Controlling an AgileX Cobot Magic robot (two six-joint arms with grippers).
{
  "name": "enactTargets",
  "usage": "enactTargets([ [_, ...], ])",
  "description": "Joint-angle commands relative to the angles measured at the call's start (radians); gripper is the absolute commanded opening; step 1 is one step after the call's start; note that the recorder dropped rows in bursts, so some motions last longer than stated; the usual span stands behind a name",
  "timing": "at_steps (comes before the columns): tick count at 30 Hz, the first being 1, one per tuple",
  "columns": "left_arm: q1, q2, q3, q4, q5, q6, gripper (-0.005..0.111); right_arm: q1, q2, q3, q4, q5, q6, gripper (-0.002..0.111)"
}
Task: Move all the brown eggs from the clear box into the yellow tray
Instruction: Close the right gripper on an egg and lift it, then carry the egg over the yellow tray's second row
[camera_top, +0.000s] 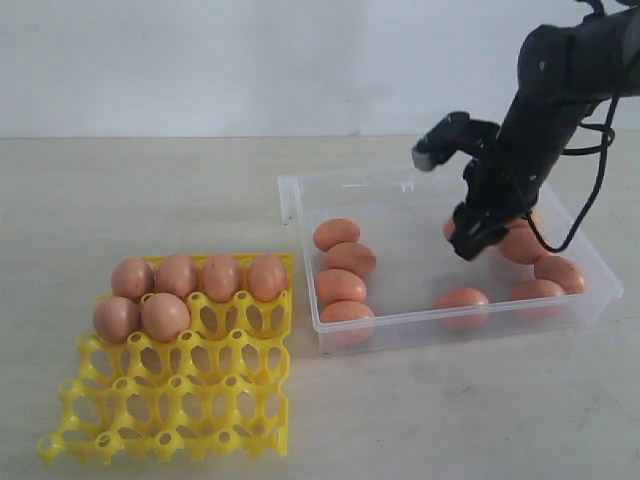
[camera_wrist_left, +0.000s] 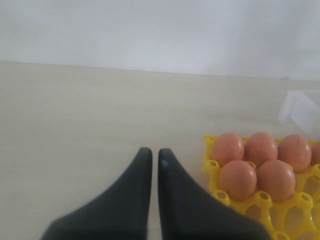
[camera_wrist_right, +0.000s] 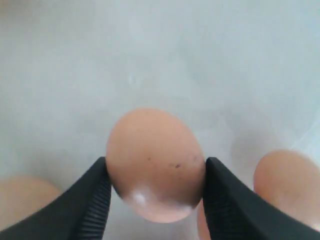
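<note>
- Our right gripper (camera_wrist_right: 156, 163) is closed on one egg: its two dark fingers (camera_wrist_right: 95, 200) press on opposite sides of the gripped egg (camera_wrist_right: 152, 155), with no gap showing.
- In the exterior view the right gripper (camera_top: 478, 238) reaches down inside the clear box (camera_top: 420, 328), towards its right half. We cannot tell whether the shell has left the floor.
- We judge the step in hand to be the pick-up of the next egg, with the carry not yet made.
- Next we need a straight lift clear of the neighbouring eggs and the box wall. Then comes a sweep left to the yellow tray (camera_top: 170, 410) and a gentle lowering into a free cup. The nearest free cups are in the second row, beside the two eggs already there.
- The hold should be firm but light, since the shell is smooth and round and could slip or crack.
- Counting the brown eggs (camera_top: 340, 286) in the box, we see four in a column on the left and five on the right. A sliver of tan shows at the gripper, probably the gripped egg, so there are about ten; the arm hides part.
- The tray holds six eggs, four along the back row and two in the next, and most of its cups are bare.
- There is one box and one tray, both on the pale table (camera_top: 150, 200).
- Our left gripper (camera_wrist_left: 155, 165) has its fingers nearly together, holds nothing, and is held well above the table, off to the left of the tray.
</note>
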Motion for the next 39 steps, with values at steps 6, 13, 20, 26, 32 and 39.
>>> enactTargets([
  [6, -0.006, -0.004, 0.004, 0.005, -0.007, 0.0, 0.004, -0.006, -0.202, 0.008, 0.536, -0.138, -0.089, 0.0],
  [13, -0.006, -0.004, 0.004, 0.005, -0.007, 0.0, 0.004, 0.108, -0.388, 0.294, 0.749, -0.559, -0.211, 0.0],
  [20, -0.006, -0.004, 0.004, 0.005, -0.007, 0.0, 0.004, 0.397, -0.486, 0.693, 0.742, -1.69, -0.216, 0.0],
  [26, -0.006, -0.004, 0.004, 0.005, -0.007, 0.0, 0.004, 0.411, -0.49, 0.735, 0.603, -2.053, 0.072, 0.0],
  [32, -0.006, -0.004, 0.004, 0.005, -0.007, 0.0, 0.004, 0.411, -0.473, 0.709, -0.09, -1.805, 0.926, 0.0],
  [39, -0.006, -0.004, 0.004, 0.005, -0.007, 0.0, 0.004, 0.488, -0.287, 0.699, -0.453, -1.946, 1.313, 0.0],
])
